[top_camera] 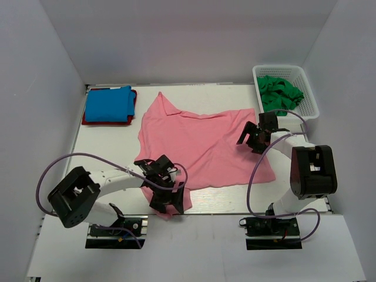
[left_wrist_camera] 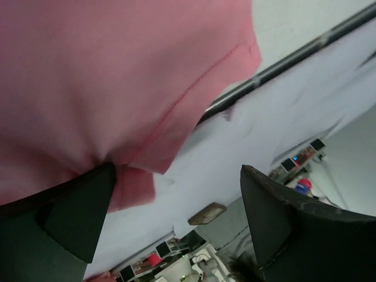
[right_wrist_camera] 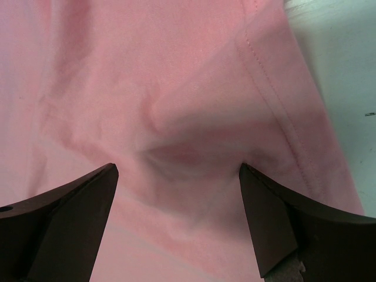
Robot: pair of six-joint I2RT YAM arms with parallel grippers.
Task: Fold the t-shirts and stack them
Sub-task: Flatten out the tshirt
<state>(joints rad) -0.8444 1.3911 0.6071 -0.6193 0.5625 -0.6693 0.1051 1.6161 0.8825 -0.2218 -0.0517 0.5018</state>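
Note:
The salmon pink t-shirt (top_camera: 200, 141) lies spread out in the middle of the table. My left gripper (top_camera: 167, 197) is open at its front left corner; in the left wrist view (left_wrist_camera: 176, 194) the pink cloth (left_wrist_camera: 117, 76) rests against one finger only. My right gripper (top_camera: 255, 138) is open over the shirt's right side; in the right wrist view (right_wrist_camera: 176, 176) a puckered fold of pink cloth (right_wrist_camera: 176, 70) lies between the spread fingers. The bright blue t-shirt (top_camera: 108, 103) lies folded on the red t-shirt (top_camera: 85, 120) at the back left. Dark green t-shirts (top_camera: 279, 91) fill the basket.
The white lattice basket (top_camera: 311, 100) stands at the back right corner, just behind my right gripper. White walls enclose the table on the left, back and right. The table's front edge (top_camera: 223, 212) runs under the front left part of the pink shirt.

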